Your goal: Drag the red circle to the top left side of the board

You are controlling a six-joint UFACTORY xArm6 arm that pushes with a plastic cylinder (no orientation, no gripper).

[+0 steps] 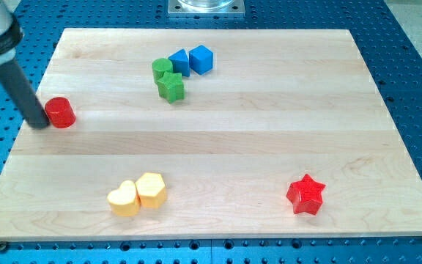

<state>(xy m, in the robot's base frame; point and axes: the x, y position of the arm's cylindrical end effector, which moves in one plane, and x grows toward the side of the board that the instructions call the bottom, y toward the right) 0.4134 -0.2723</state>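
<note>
The red circle (61, 112) is a short red cylinder near the board's left edge, a bit above mid-height. My tip (40, 122) is at the lower end of the dark rod, which slants down from the view's top left. The tip sits right at the red circle's left side, touching or nearly touching it. The wooden board (218, 139) fills most of the view.
A green circle (162, 69), a green star (171, 87), a blue triangle-like block (179, 61) and a blue cube (201, 59) cluster at top centre. A yellow heart (124, 199) and yellow hexagon (151, 190) sit at bottom left. A red star (305, 195) sits at bottom right.
</note>
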